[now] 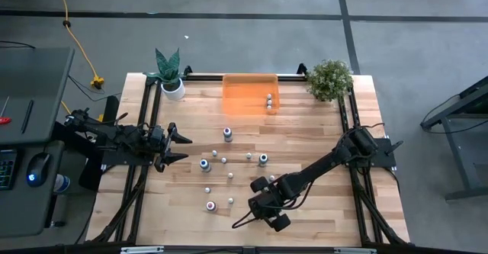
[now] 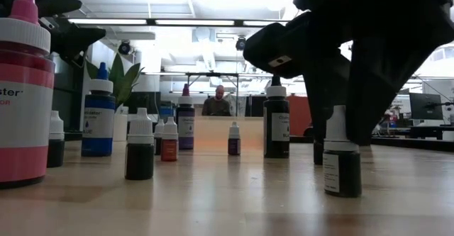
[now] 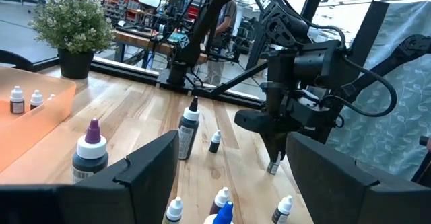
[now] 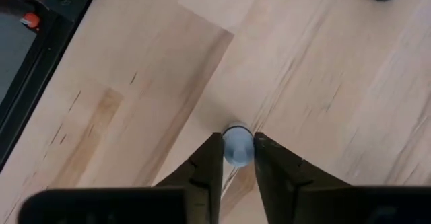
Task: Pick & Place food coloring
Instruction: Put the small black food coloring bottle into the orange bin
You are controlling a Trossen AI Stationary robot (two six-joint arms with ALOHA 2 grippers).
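From overhead the right gripper [image 1: 263, 205] covers whatever it has reached for, so the small dropper bottle [image 4: 236, 145] shows only in the right wrist view, as a pale round cap between the two dark fingers [image 4: 205, 170], in the left wrist view, under the gripper's fingertips, and in the low view as a dark-bodied bottle with a white cap under the big black mass of the gripper, which blocks much of that picture. The fingers press against either side of the cap, pinching it, though whether the bottle's base is off the wood is hard to judge from here. The right arm stretches from its mount at the table's right edge diagonally toward the front middle, wrist turned down. The rest of the food coloring bottles [image 1: 227, 134] stand upright, scattered over the middle of the wooden table [image 1: 320, 132], some with blue bodies, most tiny and whitish. Three more sit inside the orange bin [image 1: 250, 92] at the back edge, between a spiky potted plant [image 1: 169, 72] and a bushy potted plant [image 1: 329, 79]. The left gripper [image 1: 181, 147] waits at the left side, fingers spread and holding nothing.
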